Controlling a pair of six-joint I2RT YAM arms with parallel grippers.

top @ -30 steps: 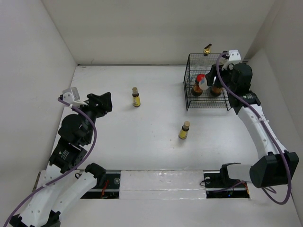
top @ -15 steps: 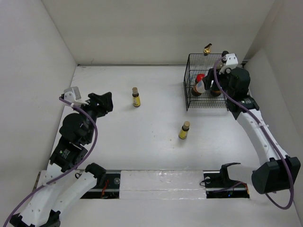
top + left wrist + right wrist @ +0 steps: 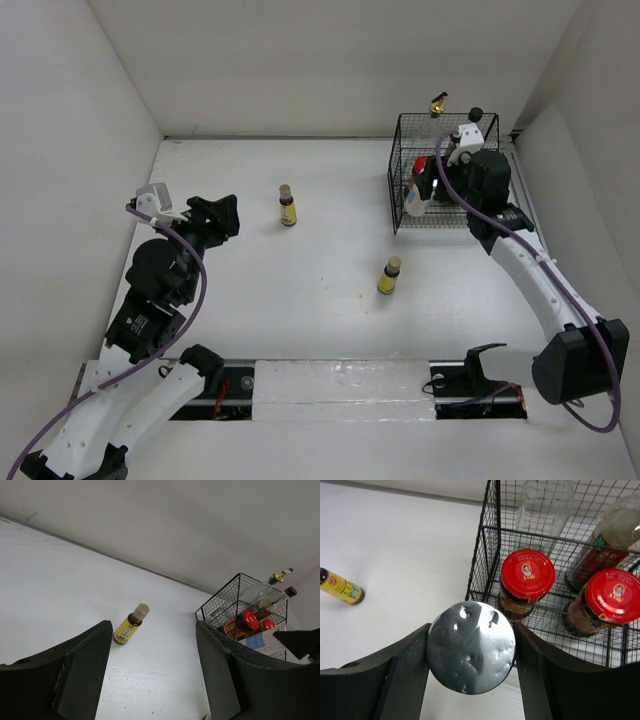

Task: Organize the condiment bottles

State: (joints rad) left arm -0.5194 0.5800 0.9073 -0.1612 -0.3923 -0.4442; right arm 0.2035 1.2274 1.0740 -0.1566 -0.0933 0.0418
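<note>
While the right gripper (image 3: 471, 655) hangs at the front left corner of the black wire basket (image 3: 485, 545), we see its fingers (image 3: 402, 675) clamped on either side of the silver-lidded jar (image 3: 469, 640), whose dented round lid faces the wrist camera. From above, the jar's pale label shows right at the basket's left wall, and we cannot tell whether the jar is over the rim or just outside it. Inside the basket two red-lidded jars stand side by side, one (image 3: 527, 573) close to the held jar and the other (image 3: 612, 596) to its right. Behind them we make out the tall clear bottle (image 3: 542, 505) and the dark red-labelled bottle (image 3: 592, 557); in the top view a gold spout and a black cap rise above the basket's far rim. Two small yellow bottles with brown caps stand upright on the white table (image 3: 300, 320): one (image 3: 287, 205) well to the left of the basket, the other (image 3: 389, 275) nearer the arms, in front of the basket's left corner. Over on the left side of the table the left gripper (image 3: 152, 650) is raised, its fingers (image 3: 80, 670) apart with nothing between them, and we see it touching none of the bottles.
</note>
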